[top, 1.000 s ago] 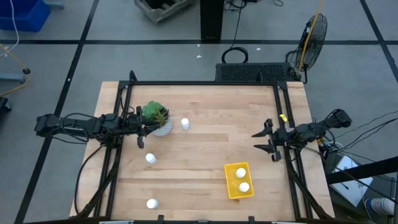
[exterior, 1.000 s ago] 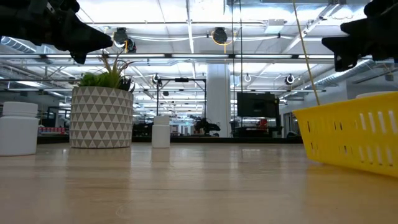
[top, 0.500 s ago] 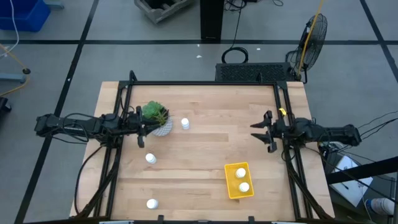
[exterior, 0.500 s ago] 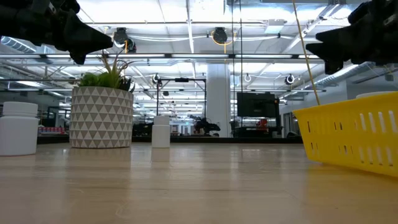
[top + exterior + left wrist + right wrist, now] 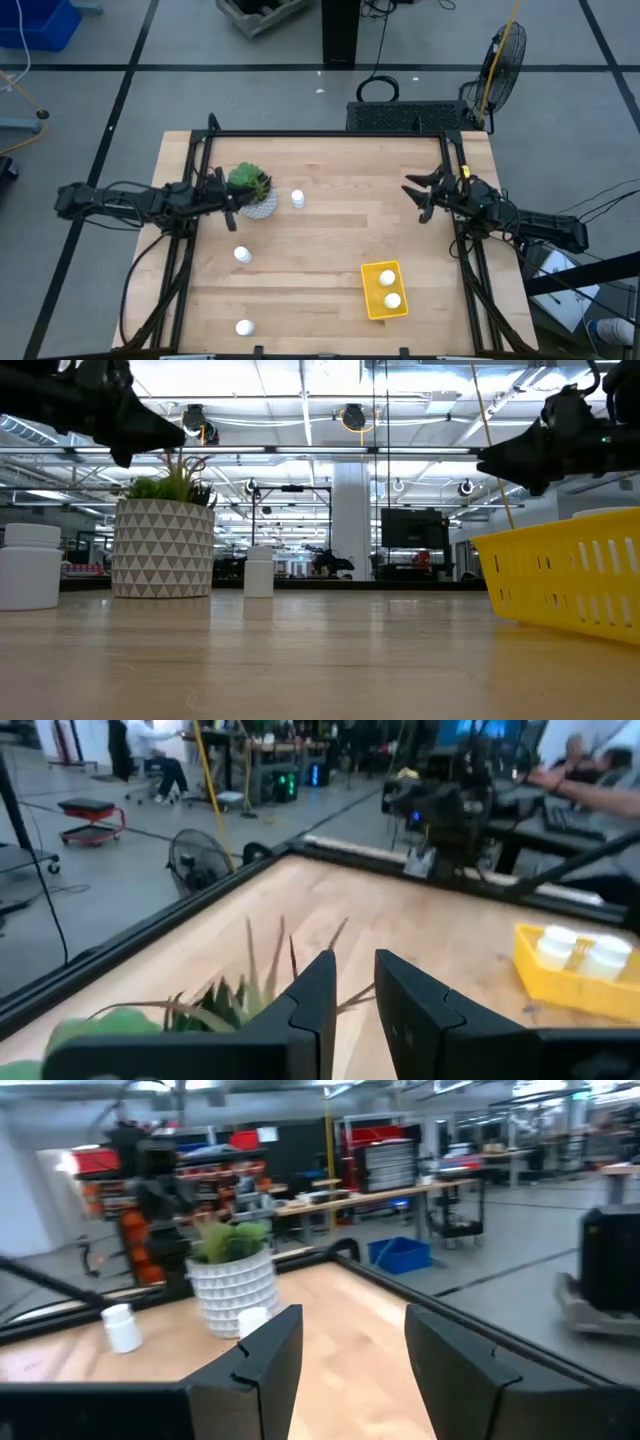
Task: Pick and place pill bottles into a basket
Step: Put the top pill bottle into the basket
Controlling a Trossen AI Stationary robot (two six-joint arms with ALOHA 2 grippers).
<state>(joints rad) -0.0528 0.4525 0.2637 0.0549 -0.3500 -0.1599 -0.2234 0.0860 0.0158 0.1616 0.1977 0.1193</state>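
Basket (image 5: 384, 290): near counter (image 5: 340, 200) edge, two bottles inside. Three bottles (image 5: 242, 255) loose, two by plant (image 5: 252, 190). Right pincer (image 5: 421, 193): spread, empty, likely turning toward them. Left pincer (image 5: 226, 190): slightly open, idle beside plant.

Grey floor (image 5: 250, 90), black fan (image 5: 505, 55) (perhaps idle), bright ceiling lights (image 5: 300, 380).

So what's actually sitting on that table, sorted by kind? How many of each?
Pill bottles: 5. Three stand loose on the wood; two sit in the tray.
Yellow tray: 1
Potted plant: 1
Total: 7
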